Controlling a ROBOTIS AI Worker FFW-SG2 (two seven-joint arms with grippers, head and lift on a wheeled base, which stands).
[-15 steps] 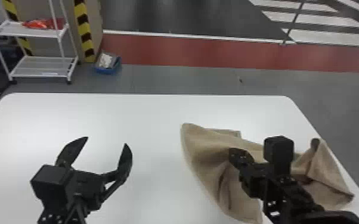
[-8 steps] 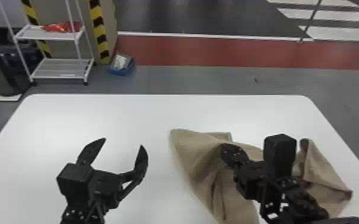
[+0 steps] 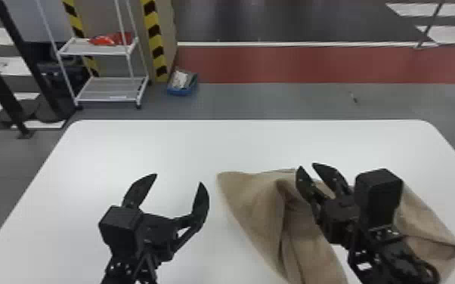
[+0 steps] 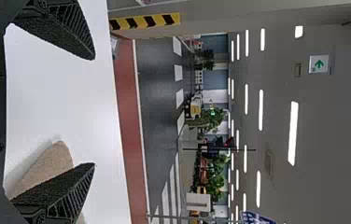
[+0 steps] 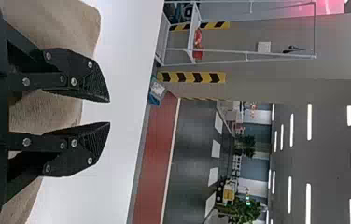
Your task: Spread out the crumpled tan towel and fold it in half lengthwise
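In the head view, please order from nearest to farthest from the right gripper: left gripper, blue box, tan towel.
1. Tan towel, beneath the right gripper
2. Left gripper, over the table, to the left
3. Blue box, on the floor beyond the table

One towel (image 3: 253,211) and one table (image 3: 162,147) are counted, along with two grippers, namely one left gripper (image 3: 178,179) and one right gripper (image 3: 307,166), each fitted with two fingers (image 3: 201,204). In the head view, one rack (image 3: 138,94) with two shelves (image 3: 94,50) and one blue bin (image 3: 181,91) are seen. One green-arrow sign (image 4: 319,64) is shown in the left wrist view.
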